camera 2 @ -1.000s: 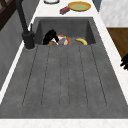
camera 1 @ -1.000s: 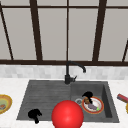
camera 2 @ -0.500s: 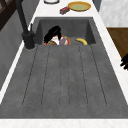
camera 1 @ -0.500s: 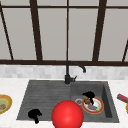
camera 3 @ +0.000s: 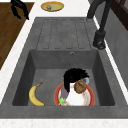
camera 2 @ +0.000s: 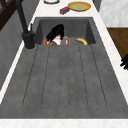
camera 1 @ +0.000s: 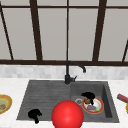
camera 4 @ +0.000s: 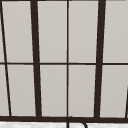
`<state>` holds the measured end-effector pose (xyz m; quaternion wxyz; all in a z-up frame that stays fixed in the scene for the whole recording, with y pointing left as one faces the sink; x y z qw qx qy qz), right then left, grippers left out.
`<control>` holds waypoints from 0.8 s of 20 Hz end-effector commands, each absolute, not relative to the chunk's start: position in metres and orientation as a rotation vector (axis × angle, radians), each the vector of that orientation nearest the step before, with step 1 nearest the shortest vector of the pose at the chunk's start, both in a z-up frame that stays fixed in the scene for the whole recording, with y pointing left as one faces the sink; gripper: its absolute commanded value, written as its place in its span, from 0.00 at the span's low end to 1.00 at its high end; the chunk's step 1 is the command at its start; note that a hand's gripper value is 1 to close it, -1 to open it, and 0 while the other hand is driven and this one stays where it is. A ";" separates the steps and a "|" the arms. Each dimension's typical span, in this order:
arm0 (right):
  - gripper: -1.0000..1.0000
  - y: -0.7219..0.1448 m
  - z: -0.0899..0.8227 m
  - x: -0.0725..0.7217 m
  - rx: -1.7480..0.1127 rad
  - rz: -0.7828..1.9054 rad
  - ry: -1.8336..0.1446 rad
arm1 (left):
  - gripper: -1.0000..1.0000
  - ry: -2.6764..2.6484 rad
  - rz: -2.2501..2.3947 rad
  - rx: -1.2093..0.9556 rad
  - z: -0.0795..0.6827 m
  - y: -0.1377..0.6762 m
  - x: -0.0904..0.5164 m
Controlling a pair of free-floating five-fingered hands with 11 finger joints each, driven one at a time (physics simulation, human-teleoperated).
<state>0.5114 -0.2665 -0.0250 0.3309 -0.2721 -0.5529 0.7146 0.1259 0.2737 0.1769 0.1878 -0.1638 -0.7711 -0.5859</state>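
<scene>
My right hand point(camera 1: 88, 95) hangs low in the sink basin over a red-rimmed white plate point(camera 1: 99, 108). Seen from the right, this right hand point(camera 3: 73, 76) arches over the plate point(camera 3: 88, 98), its fingers drooping down beside a brown round piece of food point(camera 3: 80, 87); it grips nothing that I can see. A green scrap point(camera 3: 61, 100) and a purple piece point(camera 2: 64, 41) also lie on the plate point(camera 2: 46, 42). A banana point(camera 3: 35, 95) rests on the basin floor beside it. My left hand point(camera 1: 35, 115) floats off the front edge of the drainboard, fingers relaxed and holding nothing; the same left hand point(camera 3: 18, 7) hangs over the wooden floor.
A red ball point(camera 1: 67, 115) looms at the front of the sink. The black faucet point(camera 1: 68, 73) stands behind the basin. A yellow bowl point(camera 1: 3, 103) sits on the left counter. On the right counter are a red sponge point(camera 2: 65, 10) and a yellow plate point(camera 2: 79, 5).
</scene>
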 end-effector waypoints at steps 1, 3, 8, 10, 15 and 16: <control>0.00 -0.268 -0.029 0.511 -0.595 1.937 -1.433 | 0.50 -2.170 -1.649 -0.461 0.177 0.274 0.126; 0.00 -0.269 -0.032 0.512 -0.546 1.964 -1.416 | 0.50 -2.170 -1.649 -0.461 0.177 0.274 0.126; 0.00 -0.270 -0.034 0.519 -0.505 2.050 -1.374 | 0.50 -2.170 -1.649 -0.461 0.177 0.274 0.126; 0.00 -0.271 -0.039 0.528 -0.496 2.066 -1.388 | 0.50 -2.170 -1.649 -0.461 0.177 0.274 0.126; 0.00 -0.266 -0.067 0.551 -0.562 2.137 -1.403 | 0.50 -2.170 -1.649 -0.461 0.177 0.274 0.126; 0.00 -0.265 -0.073 0.555 -0.582 2.162 -1.398 | 0.50 -2.170 -1.649 -0.461 0.177 0.274 0.126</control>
